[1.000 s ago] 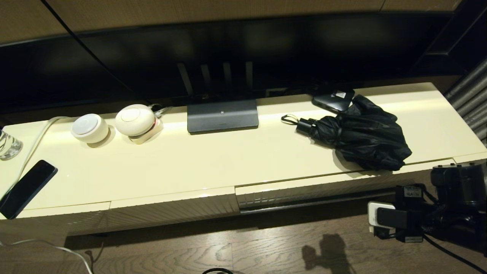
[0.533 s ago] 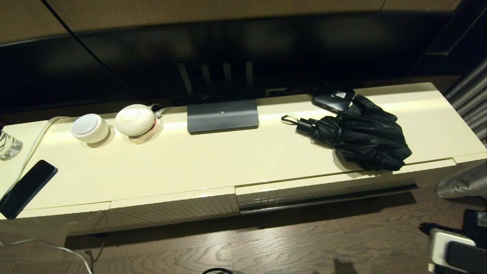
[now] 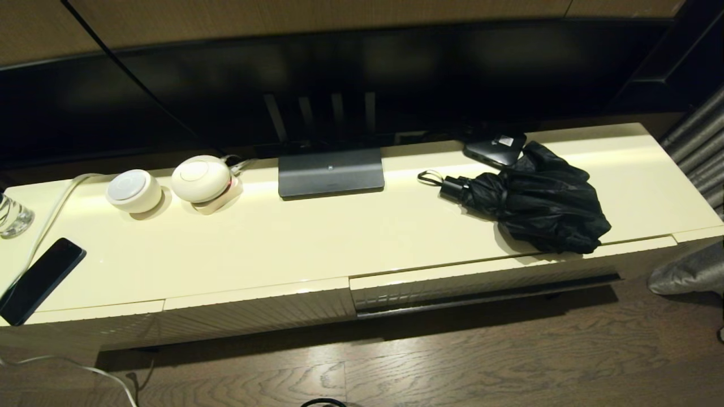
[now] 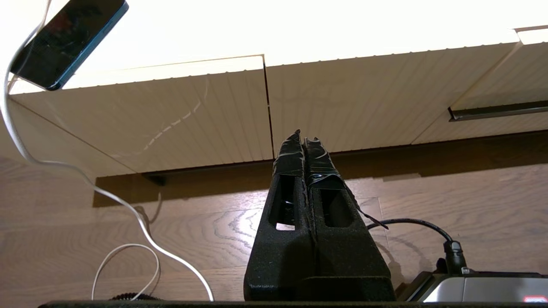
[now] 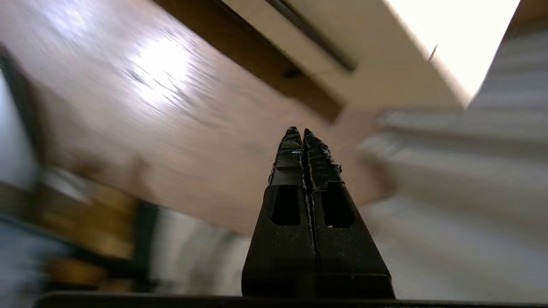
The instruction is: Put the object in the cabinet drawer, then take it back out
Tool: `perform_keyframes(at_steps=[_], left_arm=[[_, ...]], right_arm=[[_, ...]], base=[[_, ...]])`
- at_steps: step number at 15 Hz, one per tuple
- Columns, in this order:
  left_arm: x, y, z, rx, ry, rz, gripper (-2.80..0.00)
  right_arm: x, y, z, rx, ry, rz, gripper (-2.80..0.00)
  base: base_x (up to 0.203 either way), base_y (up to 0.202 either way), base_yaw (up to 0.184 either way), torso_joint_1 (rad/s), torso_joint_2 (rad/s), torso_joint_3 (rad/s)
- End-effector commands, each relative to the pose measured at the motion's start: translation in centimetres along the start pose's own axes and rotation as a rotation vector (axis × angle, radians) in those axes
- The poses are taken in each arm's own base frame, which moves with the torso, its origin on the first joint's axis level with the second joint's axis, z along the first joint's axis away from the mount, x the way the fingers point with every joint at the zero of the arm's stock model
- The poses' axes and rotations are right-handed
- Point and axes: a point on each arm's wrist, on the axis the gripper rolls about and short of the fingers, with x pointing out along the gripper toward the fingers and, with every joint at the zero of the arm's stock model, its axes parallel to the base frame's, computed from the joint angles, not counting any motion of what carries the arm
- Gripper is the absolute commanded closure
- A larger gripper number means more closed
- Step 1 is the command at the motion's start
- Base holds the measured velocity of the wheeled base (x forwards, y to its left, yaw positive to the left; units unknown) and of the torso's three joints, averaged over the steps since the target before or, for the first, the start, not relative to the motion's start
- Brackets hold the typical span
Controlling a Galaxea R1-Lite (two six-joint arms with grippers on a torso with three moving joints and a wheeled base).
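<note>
Umbrella (image 3: 531, 203) lies on cabinet top above closed drawer (image 3: 486, 280), handle leftward, nearer right pincer (image 5: 298, 131); both pincers, left pincer (image 4: 303, 134) included, shut, empty, low.

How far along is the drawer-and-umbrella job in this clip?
The umbrella lies on the cabinet top and the drawer is shut, so either nothing has begun or everything is finished. Neither arm shows from the head; left gripper and right gripper are shut and empty.

Phone (image 3: 38, 280) cut off at head view's edge.
</note>
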Motion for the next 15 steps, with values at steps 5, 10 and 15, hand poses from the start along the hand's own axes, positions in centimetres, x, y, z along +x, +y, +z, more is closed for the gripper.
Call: perform_keyframes(at_steps=[5,10,15], left_arm=[[0.0,0.0,-0.1,0.0,0.004,0.001,0.0],[0.0,0.0,-0.1,0.0,0.004,0.001,0.0],[0.0,0.0,-0.1,0.0,0.004,0.001,0.0]], right_arm=[[-2.1,2.6,-3.0,0.508,-0.152,-0.083,0.0],[0.2,3.4,-3.7,0.707,-0.212,-0.086,0.0],[2.1,4.3,-4.7,0.687,-0.269,-0.102,0.0]], base=[[0.0,0.0,0.0,0.0,0.0,0.0],[0.0,0.0,0.0,0.0,0.0,0.0],[0.0,0.0,0.0,0.0,0.0,0.0]])
